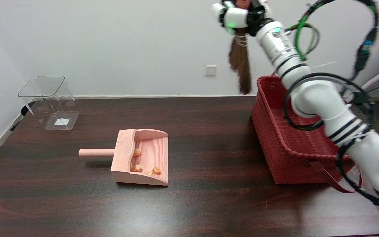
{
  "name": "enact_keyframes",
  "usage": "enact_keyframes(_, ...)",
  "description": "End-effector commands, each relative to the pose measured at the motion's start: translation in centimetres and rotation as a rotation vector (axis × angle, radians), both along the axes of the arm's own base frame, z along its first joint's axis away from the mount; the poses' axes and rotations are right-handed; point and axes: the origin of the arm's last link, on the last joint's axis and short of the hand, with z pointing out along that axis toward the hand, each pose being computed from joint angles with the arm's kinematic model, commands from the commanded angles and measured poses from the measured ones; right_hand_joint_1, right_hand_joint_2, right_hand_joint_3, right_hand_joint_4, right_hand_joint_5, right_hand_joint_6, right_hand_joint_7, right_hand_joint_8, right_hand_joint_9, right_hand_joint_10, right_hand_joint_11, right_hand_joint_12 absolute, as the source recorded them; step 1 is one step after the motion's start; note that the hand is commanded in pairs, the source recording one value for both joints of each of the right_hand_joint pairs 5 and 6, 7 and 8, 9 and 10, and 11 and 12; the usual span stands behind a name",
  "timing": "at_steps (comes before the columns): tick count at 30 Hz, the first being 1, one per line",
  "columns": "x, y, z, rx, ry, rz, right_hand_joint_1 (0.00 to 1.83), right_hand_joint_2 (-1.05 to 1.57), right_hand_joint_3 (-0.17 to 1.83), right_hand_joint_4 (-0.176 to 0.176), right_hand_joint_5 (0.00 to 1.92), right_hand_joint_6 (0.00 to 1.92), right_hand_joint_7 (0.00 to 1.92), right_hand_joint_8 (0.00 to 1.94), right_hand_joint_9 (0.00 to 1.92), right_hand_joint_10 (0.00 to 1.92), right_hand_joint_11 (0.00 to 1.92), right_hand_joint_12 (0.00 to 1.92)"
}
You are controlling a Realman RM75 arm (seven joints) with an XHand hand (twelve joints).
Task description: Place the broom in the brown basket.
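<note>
My right hand (242,14) is high at the top edge of the head view, partly cut off, and grips the handle of a small broom. The broom's dark brown bristles (240,67) hang down and end in the air just left of the reddish-brown woven basket (268,131). The basket stands on the right side of the dark table, and my white forearm crosses over it and hides much of its inside.
A pale wooden dustpan (141,158) with small orange scraps lies mid-table, handle pointing left. A clear plastic container (49,102) sits at the far left. A wall socket (210,70) is on the back wall. A strap (334,182) trails from the basket's front.
</note>
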Motion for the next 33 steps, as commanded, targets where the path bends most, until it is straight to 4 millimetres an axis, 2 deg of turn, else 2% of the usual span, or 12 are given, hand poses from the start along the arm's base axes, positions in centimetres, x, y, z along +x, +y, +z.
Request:
enact_keyframes(1,3.3,6.6,13.4,-0.274,0.003,0.02,1.34,0.95,0.93,0.0,1.92,1.92,1.92,1.92,1.92,1.92,1.92,1.92)
enact_keyframes(7,3.1,9.2,15.9,-0.334,0.002,0.021,1.34,0.94,0.93,0.0,1.92,1.92,1.92,1.92,1.92,1.92,1.92,1.92)
enact_keyframes(13,1.4,10.7,17.2,-0.362,-0.015,-0.027,1.34,0.94,0.93,0.0,1.92,1.92,1.92,1.92,1.92,1.92,1.92,1.92)
enact_keyframes(20,-1.1,10.7,16.6,-0.311,-0.07,-0.097,1.34,0.93,0.93,0.0,1.92,1.92,1.92,1.92,1.92,1.92,1.92,1.92)
enact_keyframes(27,-3.4,9.9,14.8,-0.233,-0.108,-0.171,1.35,0.92,0.93,0.0,1.92,1.92,1.92,1.92,1.92,1.92,1.92,1.92)
enact_keyframes(33,-5.8,9.8,14.2,-0.214,-0.134,-0.235,1.35,0.91,0.93,0.0,1.92,1.92,1.92,1.92,1.92,1.92,1.92,1.92)
